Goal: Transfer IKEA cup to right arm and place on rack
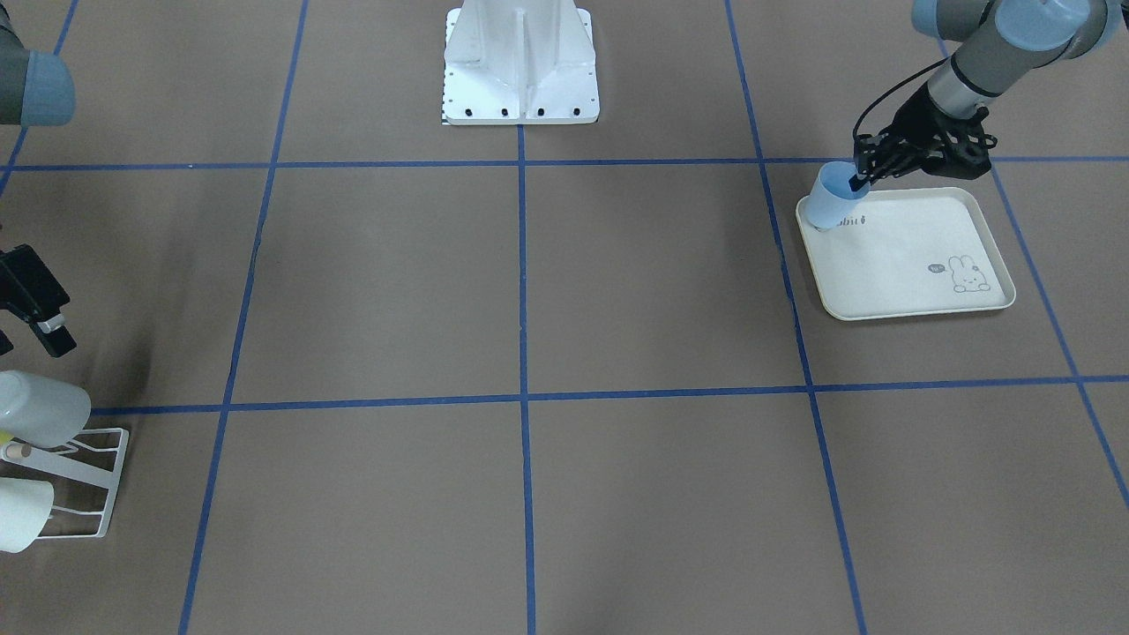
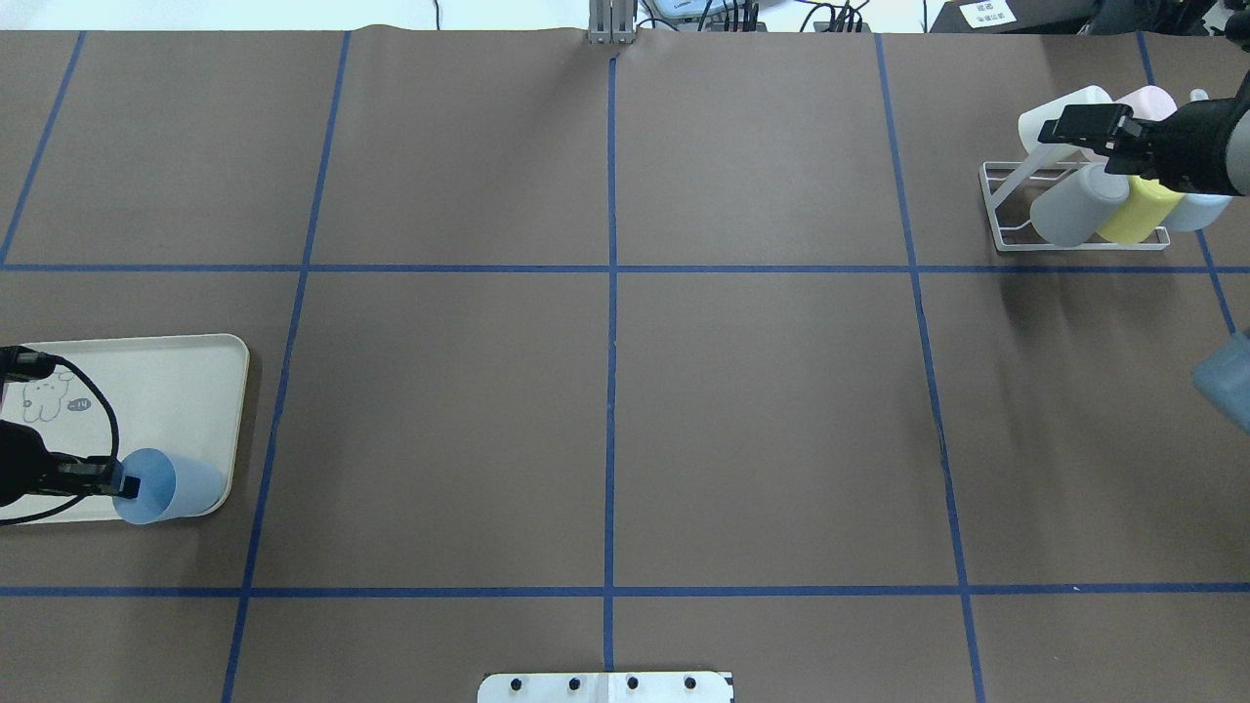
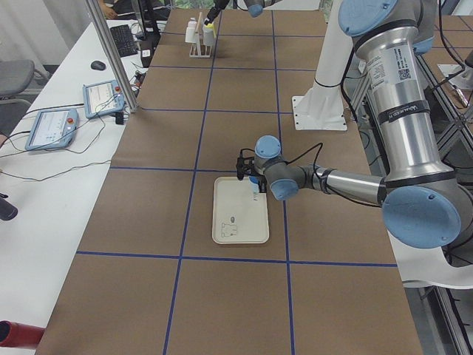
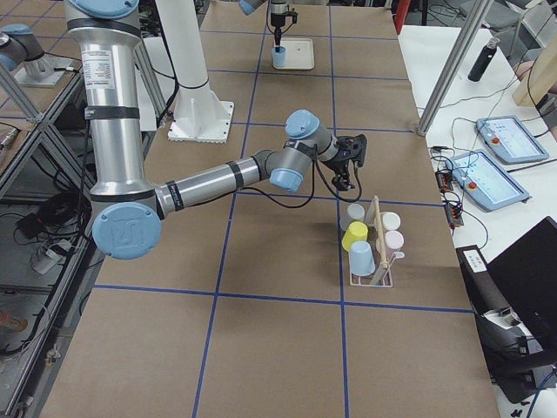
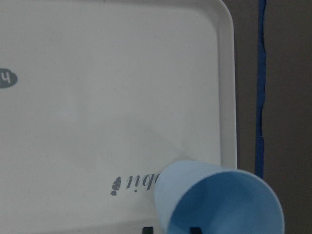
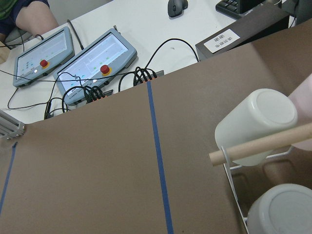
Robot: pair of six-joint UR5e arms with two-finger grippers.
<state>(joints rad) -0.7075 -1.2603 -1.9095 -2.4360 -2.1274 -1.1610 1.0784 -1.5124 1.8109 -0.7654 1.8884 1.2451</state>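
Pale-blue IKEA cup (image 2: 171,485): seen from overhead, tilting at the cream tray's (image 2: 195,371) 5 o'clock corner, mouth toward 9 o'clock. Left end effector (image 2: 125,482) is pinching its rim, one finger inside. Right end effector (image 2: 1074,125), wide open, is hovering by the rack (image 2: 1006,210) at 2 o'clock, much surface (image 2: 605,420) lying between them

**Overhead view, robot base (image 2: 605,688) at 6 o'clock.** The tray (image 2: 176,371) lies on the bench (image 2: 605,420) at 8 o'clock, against the view's left margin. The IKEA cup (image 2: 186,485) stands in the tray's 4 o'clock corner, though whether it is upright or slightly tilted cannot be told. The left gripper (image 1: 858,179) meets its rim from the 9 o'clock side. The rack (image 2: 1006,210) stands at 2 o'clock, well apart, bearing several cups (image 2: 1074,210). The right gripper (image 2: 1074,125) hangs above it.
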